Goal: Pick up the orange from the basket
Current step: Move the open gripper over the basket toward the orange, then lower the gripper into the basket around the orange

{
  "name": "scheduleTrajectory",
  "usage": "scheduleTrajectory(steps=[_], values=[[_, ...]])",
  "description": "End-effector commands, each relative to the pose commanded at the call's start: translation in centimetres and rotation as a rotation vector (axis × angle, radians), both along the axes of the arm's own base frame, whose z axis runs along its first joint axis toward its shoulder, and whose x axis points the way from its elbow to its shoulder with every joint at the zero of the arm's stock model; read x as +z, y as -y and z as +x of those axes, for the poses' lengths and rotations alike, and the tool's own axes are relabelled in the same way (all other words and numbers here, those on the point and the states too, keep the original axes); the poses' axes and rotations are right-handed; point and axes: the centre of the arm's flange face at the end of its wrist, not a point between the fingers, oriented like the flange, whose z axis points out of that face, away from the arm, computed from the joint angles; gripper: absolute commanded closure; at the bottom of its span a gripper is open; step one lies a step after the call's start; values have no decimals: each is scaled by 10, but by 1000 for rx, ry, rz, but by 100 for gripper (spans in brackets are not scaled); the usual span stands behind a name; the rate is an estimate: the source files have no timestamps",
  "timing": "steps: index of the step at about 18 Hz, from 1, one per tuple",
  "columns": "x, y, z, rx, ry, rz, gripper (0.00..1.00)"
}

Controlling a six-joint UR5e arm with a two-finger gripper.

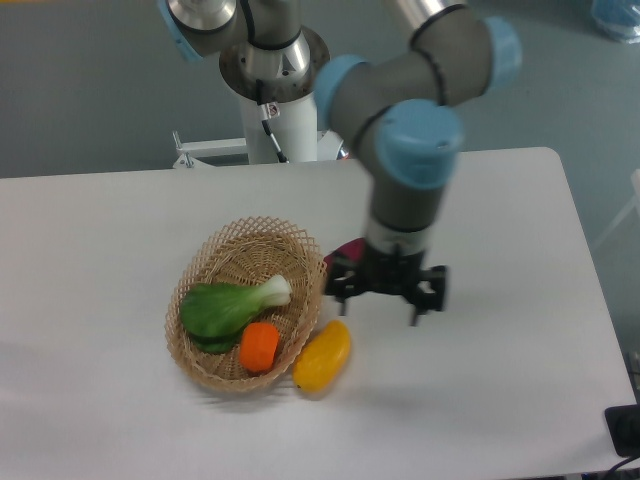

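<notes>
The orange (260, 346) sat at the basket's (205, 372) front edge, touching the greens (222, 308). The gripper (384, 296), jaws wide and empty, hung right of the basket. It should have centred over the orange, clearing the rim and the yellow fruit (322, 355)

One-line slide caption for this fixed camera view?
Open gripper hangs right of the basket holding the orange.

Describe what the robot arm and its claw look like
The arm is made of thick grey cylindrical segments with light-blue caps at the joints. It rises from a round silver base on a white pedestal, where a thin black cable hangs. The claw is black, with short dark prongs below a grey wrist.
</notes>
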Motion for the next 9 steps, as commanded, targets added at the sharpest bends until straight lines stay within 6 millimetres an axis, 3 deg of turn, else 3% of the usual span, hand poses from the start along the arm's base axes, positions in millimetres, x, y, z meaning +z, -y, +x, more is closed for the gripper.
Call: scheduleTrajectory(steps=[3,7,9], values=[[-11,-29,49,-94,-40,-6,0],[-42,-55,77,-167,-97,-32,0],[-56,-63,79,-181,-98,-35,0]])
